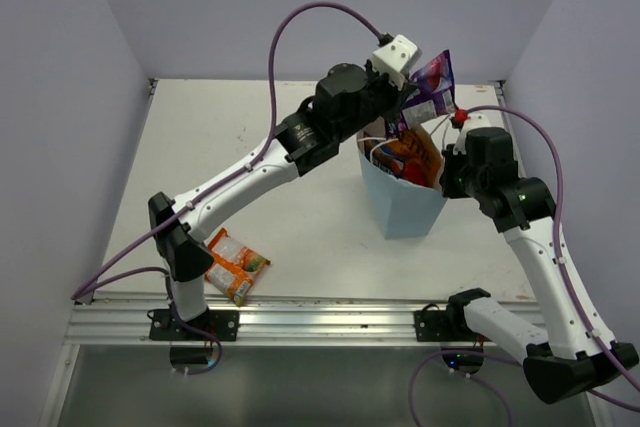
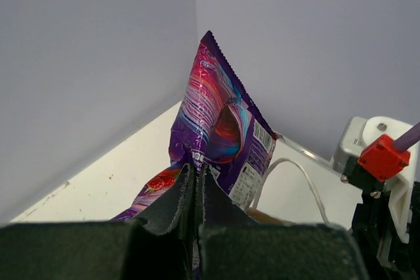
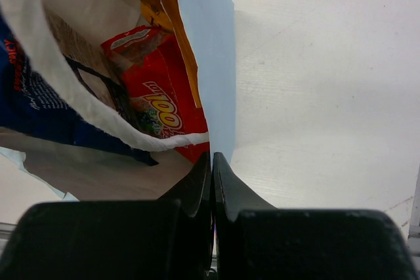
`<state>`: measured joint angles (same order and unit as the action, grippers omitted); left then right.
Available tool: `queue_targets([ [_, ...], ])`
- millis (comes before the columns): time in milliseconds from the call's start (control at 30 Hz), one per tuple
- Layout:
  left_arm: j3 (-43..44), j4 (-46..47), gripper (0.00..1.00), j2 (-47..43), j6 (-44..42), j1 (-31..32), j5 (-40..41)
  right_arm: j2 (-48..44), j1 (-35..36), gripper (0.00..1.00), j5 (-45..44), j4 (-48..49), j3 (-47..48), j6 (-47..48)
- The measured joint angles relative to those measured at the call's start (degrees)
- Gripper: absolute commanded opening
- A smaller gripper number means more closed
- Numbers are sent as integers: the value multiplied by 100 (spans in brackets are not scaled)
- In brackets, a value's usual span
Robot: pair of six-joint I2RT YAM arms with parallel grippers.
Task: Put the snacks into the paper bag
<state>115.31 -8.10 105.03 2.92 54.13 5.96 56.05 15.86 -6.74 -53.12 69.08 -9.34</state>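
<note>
- Paper bag (image 1: 405,209) stands upright on the table (image 1: 300,217), mouth up; judged to be held at the rim so that the mouth stays spread for loading
- Orange Kettle bag (image 3: 178,50), blue bag (image 3: 33,103) and red packet (image 3: 154,96) sit inside the paper bag
- Purple-white packet (image 2: 220,122) is held above the far side of the bag mouth, judged ready for lowering in
- Orange-white packet (image 1: 236,265) lies flat near the left arm base, well apart from the bag; not yet loaded
- Left gripper (image 2: 197,175): fingers closed, pinching the purple-white packet low on its film
- Right gripper (image 3: 211,162): fingers closed, clamping the blue wall of the paper bag at its rim
</note>
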Motion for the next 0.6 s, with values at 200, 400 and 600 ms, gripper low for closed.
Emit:
queue_targets([
  [200,-702,79,0,-13,-61,0,-74,-33,0,0,0,-13,-2,0],
  [400,-1947,35,0,-299,-221,-15,-105,-66,-7,0,-31,-52,-63,2],
  [600,-2577,-149,0,-793,-573,-11,-254,-74,-4,0,-17,-28,-63,0],
])
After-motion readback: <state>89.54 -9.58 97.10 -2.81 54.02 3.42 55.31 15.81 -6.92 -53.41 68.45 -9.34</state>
